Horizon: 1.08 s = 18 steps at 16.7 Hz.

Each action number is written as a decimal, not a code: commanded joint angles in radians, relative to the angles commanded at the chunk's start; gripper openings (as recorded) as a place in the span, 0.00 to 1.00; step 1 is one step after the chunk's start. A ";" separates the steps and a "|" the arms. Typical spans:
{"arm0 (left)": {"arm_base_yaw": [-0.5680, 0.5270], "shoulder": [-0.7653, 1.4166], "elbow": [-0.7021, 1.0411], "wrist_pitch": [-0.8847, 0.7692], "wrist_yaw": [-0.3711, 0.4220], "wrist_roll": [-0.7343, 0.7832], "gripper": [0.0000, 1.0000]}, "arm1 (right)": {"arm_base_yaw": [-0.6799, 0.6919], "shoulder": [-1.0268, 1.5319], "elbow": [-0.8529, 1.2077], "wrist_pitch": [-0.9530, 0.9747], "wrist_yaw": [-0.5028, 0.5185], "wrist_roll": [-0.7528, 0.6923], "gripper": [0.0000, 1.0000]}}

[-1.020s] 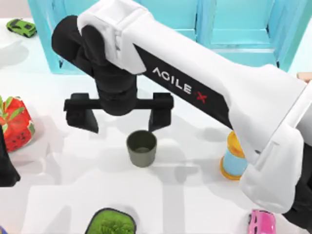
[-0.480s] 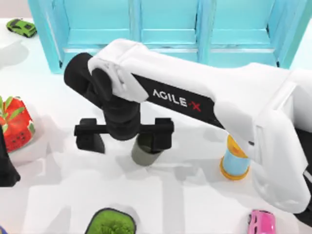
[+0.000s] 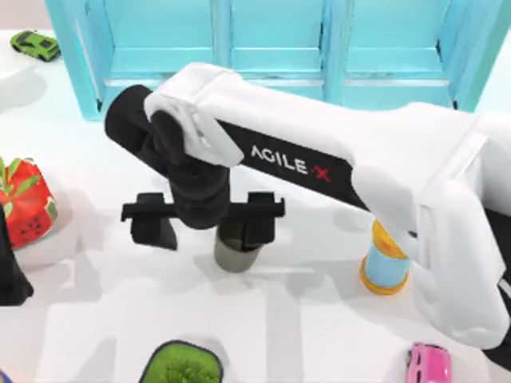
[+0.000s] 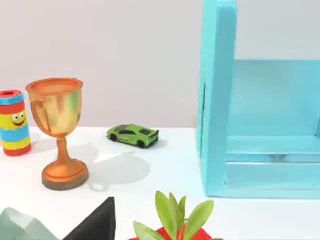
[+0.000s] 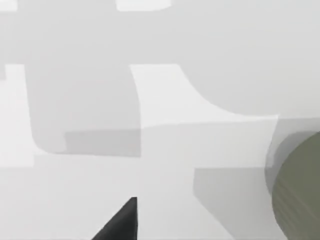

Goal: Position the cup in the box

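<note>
Near the middle of the white tabletop (image 3: 96, 311) stands the small dark grey-green round cup (image 3: 234, 254). Over it hangs the right pincer (image 3: 209, 230), wide open, holding nothing, one black finger (image 3: 259, 227) touching the cup's rim. Behind stands the big blue box (image 3: 271, 40). Far left sits the left pincer (image 3: 9, 271).

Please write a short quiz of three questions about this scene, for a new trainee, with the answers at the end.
1. True or false: the cup already stands inside the blue box.
2. Which is near the cup? A) the left gripper B) the right gripper C) neither
3. What stands on the table's right side, near the right arm?

Key
1. False. The cup is on the table, in front of the box.
2. B. The right gripper is open, one finger over the cup's rim; the other finger is off to the left.
3. A blue can with a yellow lid.
</note>
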 joint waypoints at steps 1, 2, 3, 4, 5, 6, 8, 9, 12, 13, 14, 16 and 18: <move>0.000 0.000 0.000 0.000 0.000 0.000 1.00 | 0.000 0.000 0.000 0.000 0.000 0.000 0.62; 0.000 0.000 0.000 0.000 0.000 0.000 1.00 | 0.000 0.000 0.000 0.000 0.000 0.000 0.55; 0.000 0.000 0.000 0.000 0.000 0.000 1.00 | 0.000 0.000 0.000 0.000 0.000 0.000 0.47; 0.000 0.000 0.000 0.000 0.000 0.000 1.00 | 0.000 0.000 0.000 0.000 0.000 0.000 0.40; 0.000 0.000 0.000 0.000 0.000 0.000 1.00 | 0.000 0.000 0.000 0.000 0.000 0.000 0.32; 0.000 0.000 0.000 0.000 0.000 0.000 1.00 | 0.000 0.000 0.000 0.000 0.000 0.000 0.25; 0.000 0.000 0.000 0.000 0.000 0.000 1.00 | 0.000 0.000 0.000 0.000 0.000 0.000 0.10; 0.000 0.000 0.000 0.000 0.000 0.000 1.00 | 0.000 0.000 0.000 0.000 0.000 0.000 0.02; 0.000 0.000 0.000 0.000 0.000 0.000 1.00 | 0.000 0.000 0.000 0.000 0.000 0.000 0.00; 0.000 0.000 0.000 0.000 0.000 0.000 1.00 | 0.000 0.000 0.000 0.000 0.000 0.000 0.00; 0.000 0.000 0.000 0.000 0.000 0.000 1.00 | 0.000 0.000 0.000 0.000 0.000 0.000 0.00; 0.000 0.000 0.000 0.000 0.000 0.000 1.00 | 0.000 0.000 0.000 0.000 0.000 0.000 0.00; 0.000 0.000 0.000 0.000 0.000 0.000 1.00 | 0.003 0.000 -0.001 0.000 0.000 0.000 0.00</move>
